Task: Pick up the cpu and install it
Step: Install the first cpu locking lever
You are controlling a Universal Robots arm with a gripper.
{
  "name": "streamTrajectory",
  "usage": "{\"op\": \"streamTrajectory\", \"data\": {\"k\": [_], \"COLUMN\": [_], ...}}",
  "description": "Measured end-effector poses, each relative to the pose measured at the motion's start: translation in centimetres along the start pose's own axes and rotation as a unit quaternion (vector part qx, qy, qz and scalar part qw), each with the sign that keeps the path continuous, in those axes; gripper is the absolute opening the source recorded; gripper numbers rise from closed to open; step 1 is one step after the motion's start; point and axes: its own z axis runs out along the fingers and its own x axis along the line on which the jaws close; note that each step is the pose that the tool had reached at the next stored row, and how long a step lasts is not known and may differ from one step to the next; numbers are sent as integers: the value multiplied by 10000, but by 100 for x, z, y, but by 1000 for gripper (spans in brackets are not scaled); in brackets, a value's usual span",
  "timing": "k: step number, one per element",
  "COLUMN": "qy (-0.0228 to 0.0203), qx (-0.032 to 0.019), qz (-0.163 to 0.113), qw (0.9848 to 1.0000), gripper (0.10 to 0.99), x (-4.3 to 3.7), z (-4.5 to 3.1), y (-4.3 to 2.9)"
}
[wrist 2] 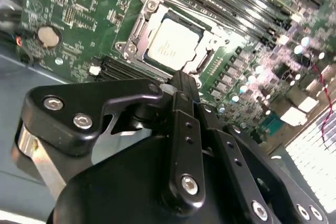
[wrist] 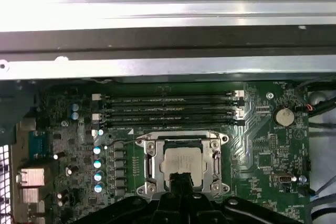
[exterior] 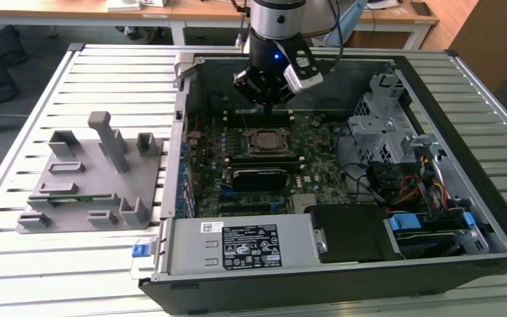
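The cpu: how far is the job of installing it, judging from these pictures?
Placing looks done: the cpu lies flat inside the motherboard socket, its silver top showing in both wrist views. In hand: nothing visible; the pincer hangs just above the chip. Left: whether the socket's metal frame is latched cannot be told.

We've got the case [exterior: 465, 165] open on the table [exterior: 113, 72], with the board [exterior: 315, 145] lying flat inside. The cpu [wrist 2: 170, 45] sits in the socket [exterior: 266, 140] mid-board, memory slots [wrist: 168, 109] just beside it. The fixture [exterior: 90, 178] stands on the table at the exterior view's left of the case, and the gripper [exterior: 267, 99] hangs right above the socket.
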Motion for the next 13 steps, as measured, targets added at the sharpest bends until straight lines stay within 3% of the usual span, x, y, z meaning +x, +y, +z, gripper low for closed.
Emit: {"op": "streamTrajectory", "data": {"k": [2, 8, 13], "qy": [-2, -9, -5], "qx": [-6, -6, -9], "qz": [-54, -58, -317], "qw": [10000, 10000, 9995], "gripper": [106, 106, 106], "x": [35, 278, 322], "z": [2, 2, 11], "y": [-7, -14, -15]}}
